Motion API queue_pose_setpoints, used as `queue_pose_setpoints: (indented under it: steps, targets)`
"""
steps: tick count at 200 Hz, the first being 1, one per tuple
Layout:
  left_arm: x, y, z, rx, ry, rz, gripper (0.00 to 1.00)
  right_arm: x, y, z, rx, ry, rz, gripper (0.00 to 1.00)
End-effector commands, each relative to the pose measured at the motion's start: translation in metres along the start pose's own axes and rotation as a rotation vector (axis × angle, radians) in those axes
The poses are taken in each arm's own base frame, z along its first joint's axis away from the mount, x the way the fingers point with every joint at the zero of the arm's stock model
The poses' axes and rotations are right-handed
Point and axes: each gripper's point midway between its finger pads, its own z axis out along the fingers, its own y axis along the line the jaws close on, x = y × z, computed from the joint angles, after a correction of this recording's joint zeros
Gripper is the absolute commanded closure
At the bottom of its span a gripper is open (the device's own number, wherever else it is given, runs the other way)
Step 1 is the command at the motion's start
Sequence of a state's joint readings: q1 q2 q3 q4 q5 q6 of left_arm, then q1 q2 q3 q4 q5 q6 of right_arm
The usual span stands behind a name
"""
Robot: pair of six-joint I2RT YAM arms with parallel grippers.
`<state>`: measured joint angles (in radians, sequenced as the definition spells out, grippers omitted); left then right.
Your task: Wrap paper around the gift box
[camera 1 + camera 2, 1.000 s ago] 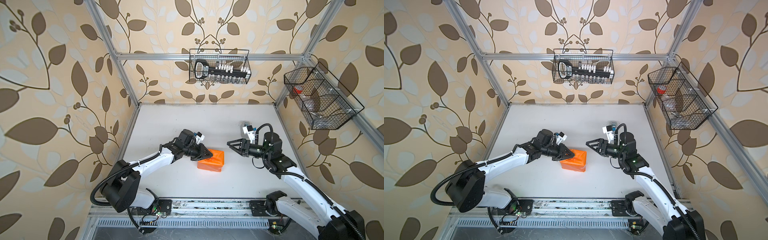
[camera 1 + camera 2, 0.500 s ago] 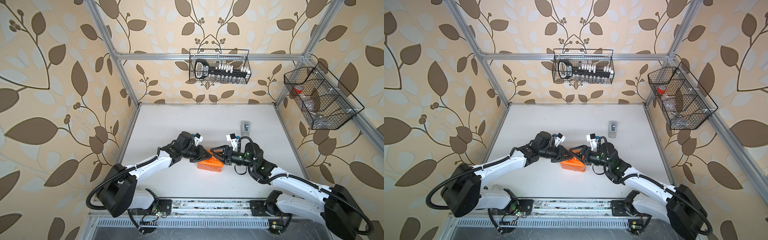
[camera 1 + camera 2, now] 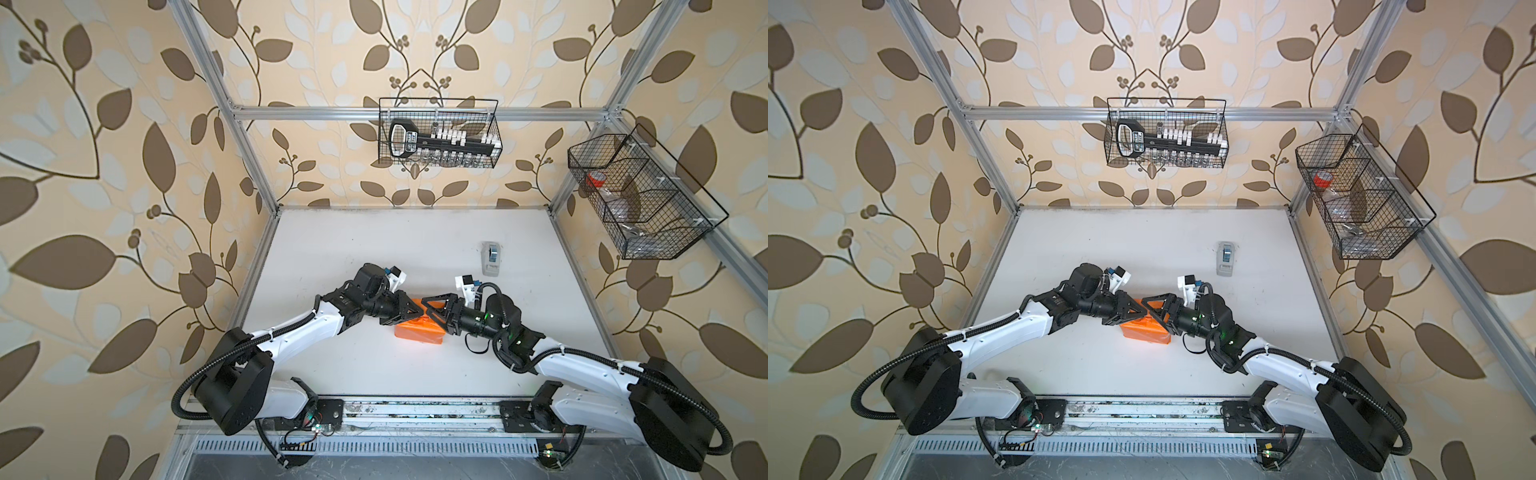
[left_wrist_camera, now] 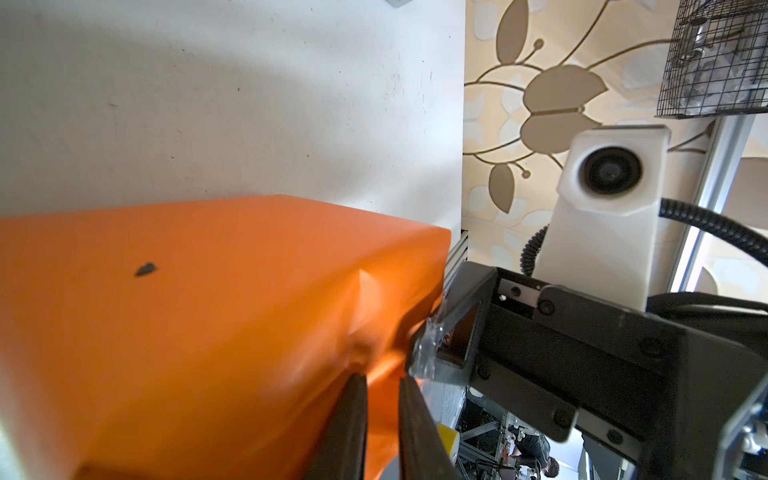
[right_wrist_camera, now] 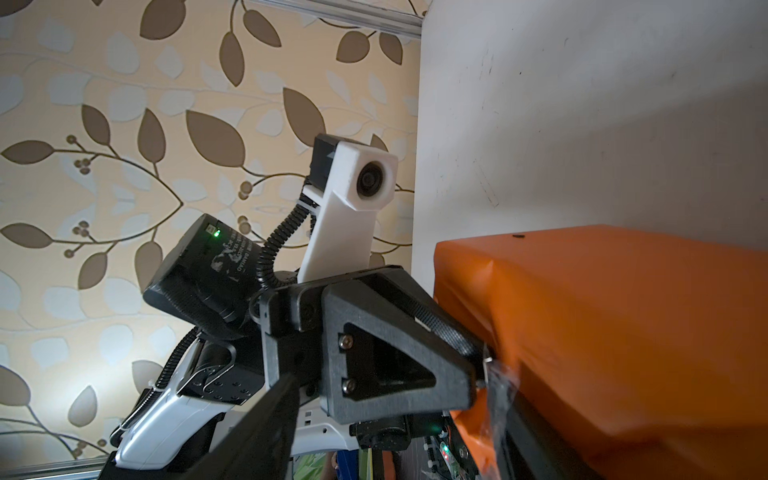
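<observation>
"Left wrist view first: what are your left fingers doing?"

"My left gripper [image 4: 382, 380] has its fingers [image 4: 347, 419] drawn narrow, pinching a fold of the paper [image 4: 208, 311] at the parcel's end corner. Orange shows in the slit between them."

"And the right side?"

"In both top views my right gripper [image 3: 430, 311] sits almost tip to tip with the left one over the parcel. Its fingers [image 4: 465, 299] are spread wide, and I see nothing clamped between them. A scrap of clear tape [image 4: 428, 347] clings at one fingertip, touching the creased paper corner."

"Where is the gift box?"

"I can't see the gift box itself, because the paper covers every side in view. That orange parcel lies on the desk [image 3: 332, 249], about midway between the side edges and nearer the front edge than the back."

"Anything else out there?"

"A grey tape dispenser [image 3: 491, 258] sits well apart from the parcel, toward the back right corner. A wire basket [image 3: 436, 99] hangs on the back wall."
</observation>
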<state>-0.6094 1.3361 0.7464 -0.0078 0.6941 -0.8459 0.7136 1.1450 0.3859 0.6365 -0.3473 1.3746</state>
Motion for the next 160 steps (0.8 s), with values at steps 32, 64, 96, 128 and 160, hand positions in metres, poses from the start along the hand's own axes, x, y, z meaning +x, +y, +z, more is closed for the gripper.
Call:
queue_pose_setpoints:
  steps: [32, 64, 96, 128, 160]
  targets:
    - [0.014, 0.033, 0.0, -0.114, 0.018, -0.08, 0.82, 0.003, 0.009, -0.005, -0.028, -0.013, 0.044, 0.27]
    - [0.014, 0.032, 0.0, -0.114, 0.018, -0.079, 0.82, 0.007, -0.006, -0.006, 0.013, -0.009, 0.069, 0.27]
    - [0.012, 0.031, 0.0, -0.111, 0.014, -0.076, 0.82, 0.011, -0.017, -0.004, 0.06, 0.007, 0.076, 0.27]
    - [0.013, 0.031, 0.001, -0.112, 0.018, -0.077, 0.82, 0.01, -0.029, -0.003, 0.137, 0.007, 0.012, 0.27]
    - [0.014, 0.033, 0.002, -0.115, 0.024, -0.083, 0.82, 0.004, -0.036, -0.009, 0.244, -0.013, -0.122, 0.28]
